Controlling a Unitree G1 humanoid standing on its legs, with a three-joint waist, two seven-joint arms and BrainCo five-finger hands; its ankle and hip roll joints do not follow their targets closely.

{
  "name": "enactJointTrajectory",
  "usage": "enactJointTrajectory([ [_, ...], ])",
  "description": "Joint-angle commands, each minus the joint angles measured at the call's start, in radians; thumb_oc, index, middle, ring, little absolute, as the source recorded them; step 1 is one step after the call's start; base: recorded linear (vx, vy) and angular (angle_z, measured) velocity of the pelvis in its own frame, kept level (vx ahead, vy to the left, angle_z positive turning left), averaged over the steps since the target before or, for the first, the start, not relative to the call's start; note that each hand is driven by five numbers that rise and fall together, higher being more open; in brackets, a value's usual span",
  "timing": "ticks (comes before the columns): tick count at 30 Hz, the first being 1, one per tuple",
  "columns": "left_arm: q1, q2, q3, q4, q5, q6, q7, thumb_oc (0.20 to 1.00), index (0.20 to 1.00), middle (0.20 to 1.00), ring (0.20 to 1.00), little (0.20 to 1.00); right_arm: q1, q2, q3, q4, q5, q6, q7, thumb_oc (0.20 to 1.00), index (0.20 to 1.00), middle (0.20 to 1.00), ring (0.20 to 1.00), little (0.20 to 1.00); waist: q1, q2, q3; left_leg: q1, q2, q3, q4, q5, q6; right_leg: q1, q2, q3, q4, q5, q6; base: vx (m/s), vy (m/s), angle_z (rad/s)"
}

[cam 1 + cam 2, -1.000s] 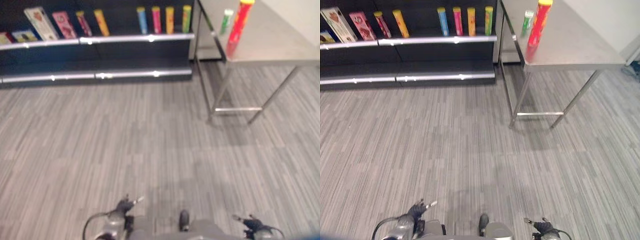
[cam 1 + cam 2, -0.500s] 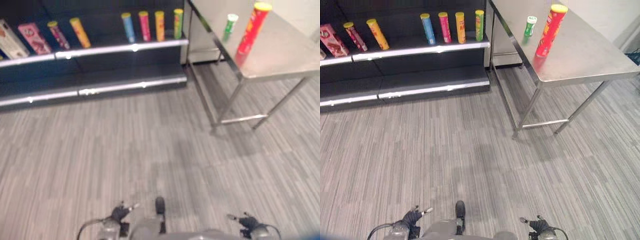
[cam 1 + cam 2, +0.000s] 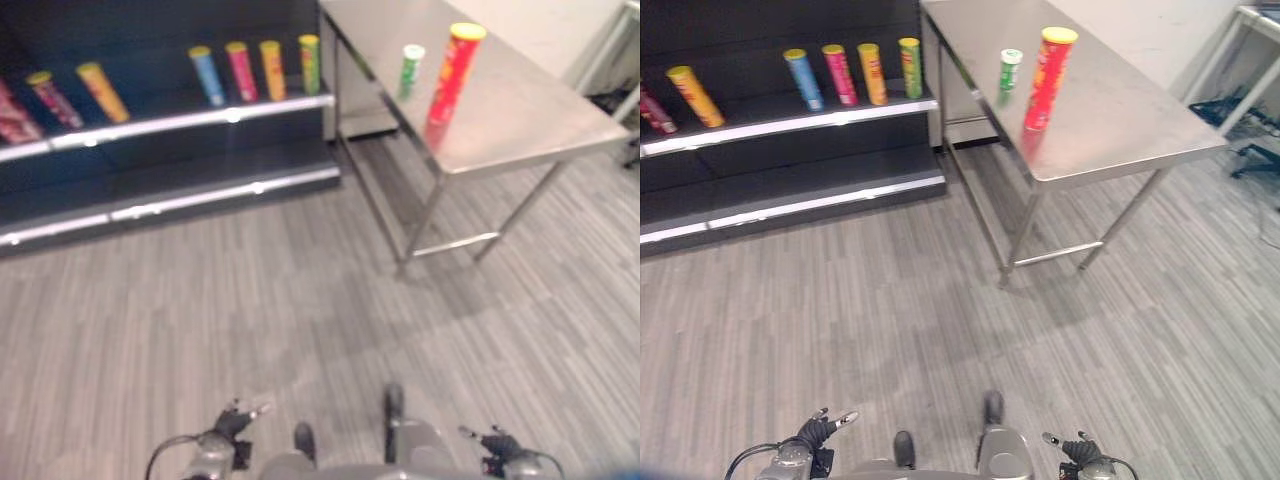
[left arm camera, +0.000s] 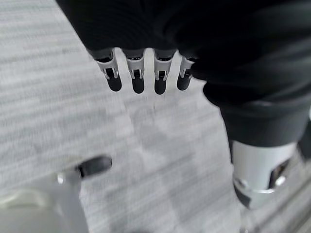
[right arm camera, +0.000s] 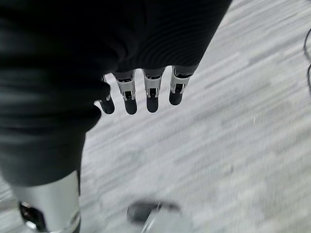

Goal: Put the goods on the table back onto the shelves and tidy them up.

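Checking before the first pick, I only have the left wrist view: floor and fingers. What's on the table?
Observer: Two goods stand upright on the steel table: a tall red can and a short green can.
Operator: Touching each other?
Observer: No, apart; the green one stands on the shelf side of the red one.
Operator: Is the right hand holding anything?
Observer: No. The right hand hangs over bare floor, fingers straight, nothing in it.
Operator: Shelf state?
Observer: The upper shelf holds a row of cans: blue, pink, orange and green near the table end.
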Motion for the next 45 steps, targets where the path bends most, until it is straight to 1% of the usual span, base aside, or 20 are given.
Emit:
enactJointTrajectory([
  [1, -0.036, 0.033, 0.010, -0.008, 0.028, -0.019, 0.006, 1.000, 1.000, 1.000, 1.000, 1.000, -0.050, -0.040, 0.005, -0.007, 0.024, -0.012, -0.015, 1.000, 1.000, 1.000, 1.000, 1.000, -0.002, 0.015, 0.055, 0.088, -0.090, -0.033, 0.107, -0.191, -0.057, -0.067, 0.059, -0.042, -0.059, 0.020, 0.023, 0.30, -0.063, -0.26],
  [6, -0.031, 0.022, 0.007, 0.000, 0.033, -0.020, 0.004, 1.000, 1.000, 1.000, 1.000, 1.000, -0.030, -0.042, 0.010, -0.003, 0.018, -0.014, -0.007, 1.000, 1.000, 1.000, 1.000, 1.000, -0.010, 0.019, 0.027, 0.163, -0.068, -0.060, 0.118, -0.248, -0.073, -0.060, 0.053, -0.057, -0.023, 0.016, -0.003, 0.37, -0.112, 0.10],
  [8, -0.035, 0.015, 0.008, -0.001, 0.026, -0.020, 0.004, 1.000, 1.000, 1.000, 1.000, 1.000, -0.034, -0.048, 0.014, 0.000, 0.023, -0.018, -0.006, 1.000, 1.000, 1.000, 1.000, 1.000, -0.014, 0.036, 0.022, 0.169, -0.047, -0.065, 0.132, -0.235, -0.091, -0.051, 0.061, -0.054, -0.013, 0.006, -0.015, 0.39, -0.164, 0.25],
  [10, -0.030, 0.012, 0.010, -0.007, 0.011, -0.020, 0.005, 1.000, 1.000, 1.000, 1.000, 1.000, -0.032, -0.051, 0.020, -0.008, 0.018, -0.016, -0.004, 1.000, 1.000, 1.000, 1.000, 1.000, -0.017, 0.056, 0.011, 0.172, -0.013, -0.072, 0.175, -0.191, -0.117, -0.042, 0.065, -0.064, 0.015, -0.015, -0.033, 0.42, -0.210, 0.26],
  [11, -0.030, 0.004, 0.009, -0.014, -0.007, -0.023, 0.007, 1.000, 1.000, 1.000, 1.000, 1.000, -0.041, -0.053, 0.029, -0.012, 0.021, -0.021, -0.003, 1.000, 1.000, 1.000, 1.000, 1.000, -0.012, 0.075, 0.006, 0.155, 0.011, -0.086, 0.254, -0.090, -0.158, -0.011, 0.081, -0.069, 0.020, -0.042, -0.057, 0.33, -0.182, 0.29],
  [13, -0.021, 0.001, 0.011, -0.023, -0.016, -0.022, 0.003, 1.000, 1.000, 1.000, 1.000, 1.000, -0.047, -0.053, 0.038, -0.027, 0.023, -0.028, 0.001, 1.000, 1.000, 1.000, 1.000, 1.000, -0.005, 0.080, 0.008, 0.111, 0.037, -0.081, 0.412, 0.008, -0.193, 0.043, 0.098, -0.069, 0.013, -0.083, -0.088, 0.38, -0.223, 0.17],
  [16, -0.006, 0.001, 0.019, -0.051, -0.030, -0.012, -0.002, 1.000, 1.000, 1.000, 1.000, 1.000, -0.062, -0.064, 0.054, -0.055, 0.021, -0.029, 0.002, 1.000, 1.000, 1.000, 1.000, 1.000, 0.023, 0.053, 0.031, -0.005, 0.021, -0.098, 0.722, 0.077, -0.177, 0.125, 0.105, -0.031, -0.006, -0.125, -0.129, 0.31, -0.190, -0.03],
  [18, -0.001, 0.001, 0.018, -0.047, -0.025, -0.008, 0.003, 1.000, 1.000, 1.000, 1.000, 1.000, -0.070, -0.072, 0.060, -0.056, 0.018, -0.022, 0.000, 1.000, 1.000, 1.000, 1.000, 1.000, 0.038, 0.025, 0.045, -0.079, 0.014, -0.068, 0.832, 0.060, -0.145, 0.172, 0.086, -0.009, -0.023, -0.143, -0.138, 0.31, -0.129, -0.27],
  [20, 0.002, 0.000, 0.017, -0.049, -0.027, -0.007, -0.001, 1.000, 1.000, 1.000, 1.000, 1.000, -0.073, -0.075, 0.063, -0.057, 0.016, -0.016, 0.002, 1.000, 1.000, 1.000, 1.000, 1.000, 0.050, 0.025, 0.056, -0.120, 0.029, -0.047, 0.841, 0.024, -0.127, 0.196, 0.083, 0.001, -0.027, -0.149, -0.134, 0.22, -0.034, -0.29],
  [22, 0.008, -0.006, 0.012, -0.052, -0.028, -0.008, -0.003, 1.000, 1.000, 1.000, 1.000, 1.000, -0.081, -0.078, 0.069, -0.058, 0.010, -0.014, 0.004, 1.000, 1.000, 1.000, 1.000, 1.000, 0.069, 0.022, 0.066, -0.179, 0.050, -0.018, 0.738, -0.020, -0.120, 0.239, 0.067, 0.015, -0.041, -0.164, -0.116, 0.34, 0.045, -0.24],
  [23, 0.011, -0.008, 0.007, -0.047, -0.021, -0.013, 0.001, 1.000, 1.000, 1.000, 1.000, 1.000, -0.080, -0.081, 0.068, -0.057, 0.009, -0.013, 0.005, 1.000, 1.000, 1.000, 1.000, 1.000, 0.075, 0.027, 0.068, -0.226, 0.086, 0.009, 0.567, -0.022, -0.135, 0.262, 0.050, 0.017, -0.045, -0.185, -0.100, 0.31, 0.075, -0.30],
  [24, 0.011, -0.008, 0.007, -0.047, -0.021, -0.013, 0.001, 1.000, 1.000, 1.000, 1.000, 1.000, -0.080, -0.081, 0.068, -0.057, 0.009, -0.013, 0.005, 1.000, 1.000, 1.000, 1.000, 1.000, 0.076, 0.027, 0.069, -0.225, 0.086, 0.010, 0.566, -0.022, -0.135, 0.263, 0.050, 0.018, -0.045, -0.185, -0.100, 0.47, 0.164, -0.14],
  [25, 0.016, -0.008, -0.001, -0.049, -0.012, -0.010, -0.001, 1.000, 1.000, 1.000, 1.000, 1.000, -0.076, -0.079, 0.065, -0.060, 0.003, -0.011, 0.004, 1.000, 1.000, 1.000, 1.000, 1.000, 0.088, 0.052, 0.058, -0.260, 0.113, 0.017, 0.309, 0.012, -0.149, 0.294, 0.054, 0.021, -0.056, -0.210, -0.082, 0.40, 0.165, -0.08],
  [28, 0.021, -0.010, -0.005, -0.038, -0.001, -0.014, -0.001, 1.000, 1.000, 1.000, 1.000, 1.000, -0.071, -0.081, 0.061, -0.050, -0.015, -0.014, -0.005, 1.000, 1.000, 1.000, 1.000, 1.000, 0.110, 0.076, 0.053, -0.302, 0.082, -0.057, 0.098, 0.124, -0.209, 0.360, 0.056, 0.049, -0.064, -0.241, -0.061, 0.49, 0.197, -0.03],
  [32, 0.026, -0.016, -0.003, -0.022, 0.001, -0.024, 0.001, 1.000, 1.000, 1.000, 1.000, 1.000, -0.069, -0.076, 0.051, -0.051, -0.042, -0.013, 0.004, 1.000, 1.000, 1.000, 1.000, 1.000, 0.119, 0.084, 0.039, -0.326, 0.087, -0.111, 0.113, 0.150, -0.232, 0.416, -0.003, 0.113, -0.062, -0.255, -0.014, 0.43, 0.291, -0.47],
  [35, 0.023, -0.013, 0.003, -0.021, -0.002, -0.025, 0.004, 1.000, 1.000, 1.000, 1.000, 1.000, -0.072, -0.072, 0.049, -0.052, -0.052, -0.008, 0.010, 1.000, 1.000, 1.000, 1.000, 1.000, 0.126, 0.078, 0.023, -0.310, 0.084, -0.085, 0.143, 0.120, -0.218, 0.418, -0.065, 0.123, -0.038, -0.235, 0.016, 0.26, 0.221, -0.70],
  [38, 0.007, 0.011, 0.015, -0.031, -0.001, -0.024, 0.013, 1.000, 1.000, 1.000, 1.000, 1.000, -0.083, -0.061, 0.040, -0.051, -0.051, 0.003, 0.015, 1.000, 1.000, 1.000, 1.000, 1.000, 0.127, 0.051, -0.001, -0.282, 0.058, -0.039, 0.184, 0.052, -0.172, 0.343, -0.158, 0.157, 0.061, -0.097, 0.050, 0.35, 0.309, -0.43],
  [40, -0.018, 0.043, 0.029, -0.045, -0.010, -0.027, 0.019, 1.000, 1.000, 1.000, 1.000, 1.000, -0.088, -0.055, 0.029, -0.062, -0.030, 0.000, 0.010, 1.000, 1.000, 1.000, 1.000, 1.000, 0.116, 0.044, 0.003, -0.219, 0.032, 0.011, 0.177, 0.005, -0.122, 0.269, -0.199, 0.160, 0.188, 0.017, 0.033, 0.27, 0.308, -0.33],
  [43, -0.027, 0.056, 0.027, -0.038, -0.006, -0.026, 0.023, 1.000, 1.000, 1.000, 1.000, 1.000, -0.082, -0.050, 0.020, -0.059, -0.018, -0.001, 0.006, 1.000, 1.000, 1.000, 1.000, 1.000, 0.101, 0.042, 0.008, -0.180, 0.027, 0.034, 0.161, -0.011, -0.107, 0.219, -0.194, 0.150, 0.234, 0.059, 0.014, 0.12, 0.114, -0.37],
  [45, -0.033, 0.067, 0.024, -0.054, -0.011, -0.028, 0.022, 1.000, 1.000, 1.000, 1.000, 1.000, -0.076, -0.052, 0.016, -0.059, -0.011, -0.002, 0.001, 1.000, 1.000, 1.000, 1.000, 1.000, 0.080, 0.050, 0.014, -0.152, 0.025, 0.036, 0.135, -0.019, -0.097, 0.153, -0.135, 0.128, 0.209, 0.001, 0.006, 0.17, 0.130, -0.14],
])
